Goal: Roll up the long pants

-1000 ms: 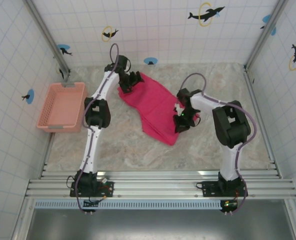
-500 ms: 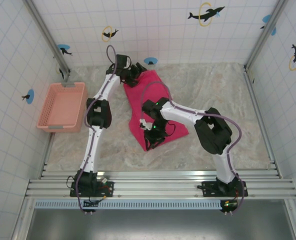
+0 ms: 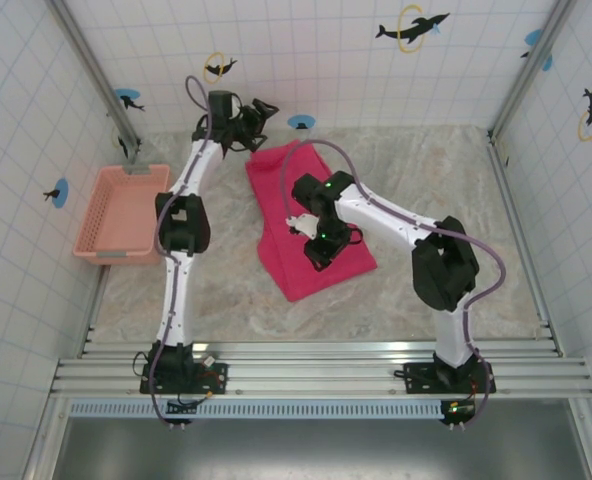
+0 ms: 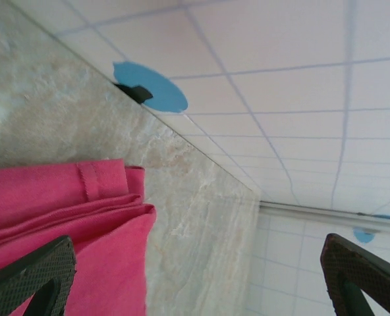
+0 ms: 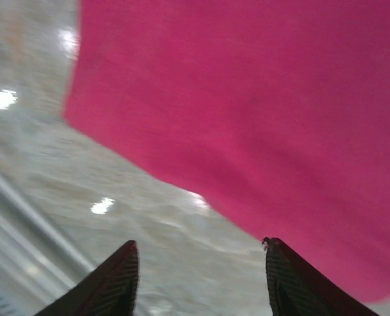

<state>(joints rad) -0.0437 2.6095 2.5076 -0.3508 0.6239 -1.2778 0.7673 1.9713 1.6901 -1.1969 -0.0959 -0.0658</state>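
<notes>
The marble table (image 3: 226, 290) bears the long pants (image 3: 276, 200) and a basket (image 3: 126, 215).

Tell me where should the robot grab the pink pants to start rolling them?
Probably the near short end of the long pants, coming from the robot's side. They lie folded in a long strip running away from the robot, and that end lies flat with bare table before it.

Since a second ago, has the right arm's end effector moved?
Yes. The right end effector has shifted left, toward the pink basket, from the right edge of the long pants to over their middle.
</notes>
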